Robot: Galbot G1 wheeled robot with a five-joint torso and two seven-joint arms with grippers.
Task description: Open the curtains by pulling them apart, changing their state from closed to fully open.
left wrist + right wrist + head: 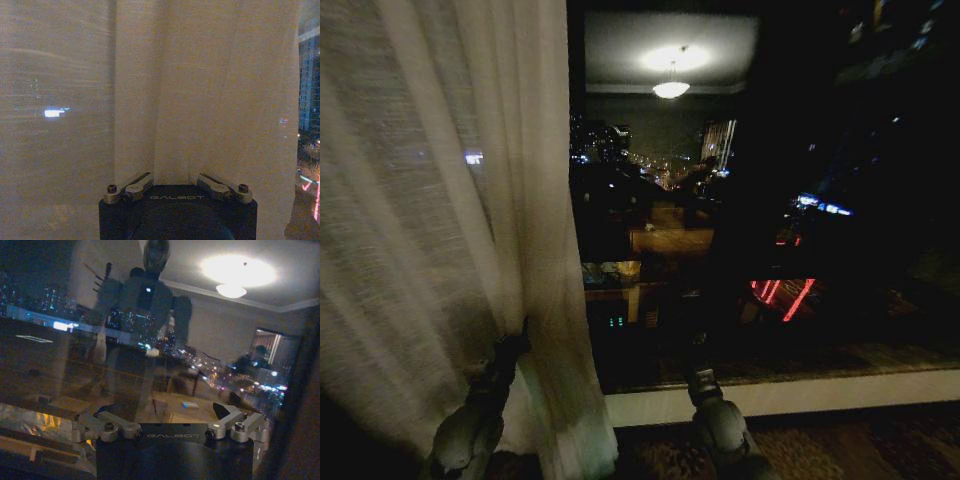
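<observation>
Left sheer curtain (pixel 450 230) bunched at left of window (pixel 760 200); glass ahead bare, right panel unseen. Left gripper (pixel 520 340) pressed into folds, right gripper (pixel 172 427) facing glass: left jaws shut, right jaws open. Opening largely done

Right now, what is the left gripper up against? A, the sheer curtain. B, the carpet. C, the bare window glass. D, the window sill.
A: the left gripper is pressed into the sheer curtain, whose cream folds stand right in front of it in the left wrist view, while the right gripper faces the bare glass.
</observation>
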